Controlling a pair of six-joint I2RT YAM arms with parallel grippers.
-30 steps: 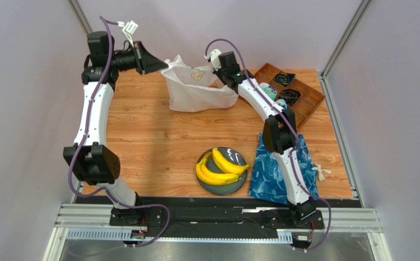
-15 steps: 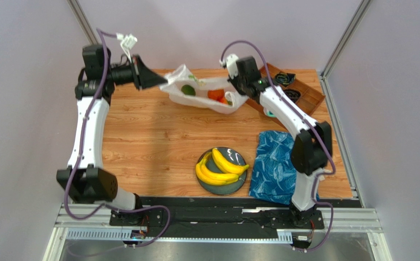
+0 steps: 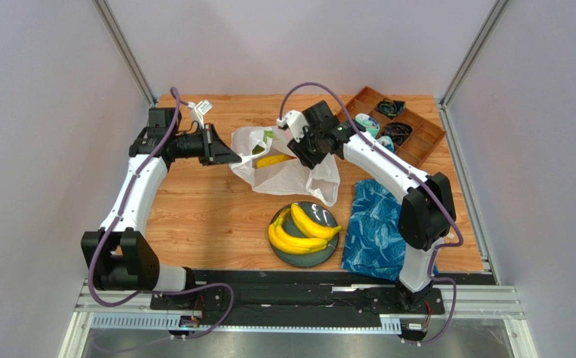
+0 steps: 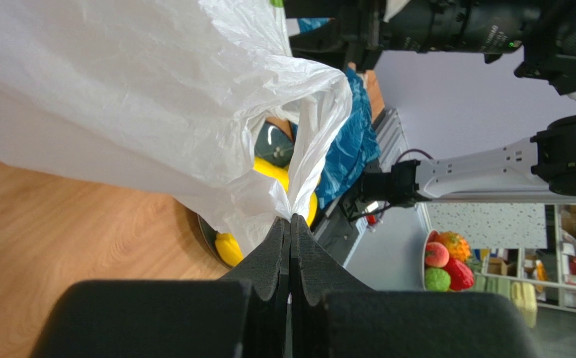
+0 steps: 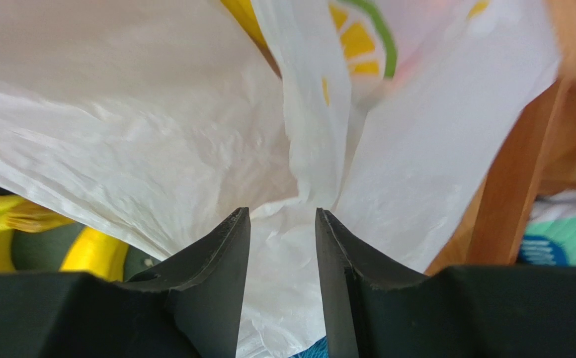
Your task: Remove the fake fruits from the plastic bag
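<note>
Plastic bag held btwn arms near far edge of counter; left jaws clenched on its rim, right jaws open at its top; banana inside lies crosswise, nearer right.

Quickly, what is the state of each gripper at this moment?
Left gripper: closed, pinching an edge of the plastic bag.
Right gripper: partly open at the same bag, not gripping it.
</note>
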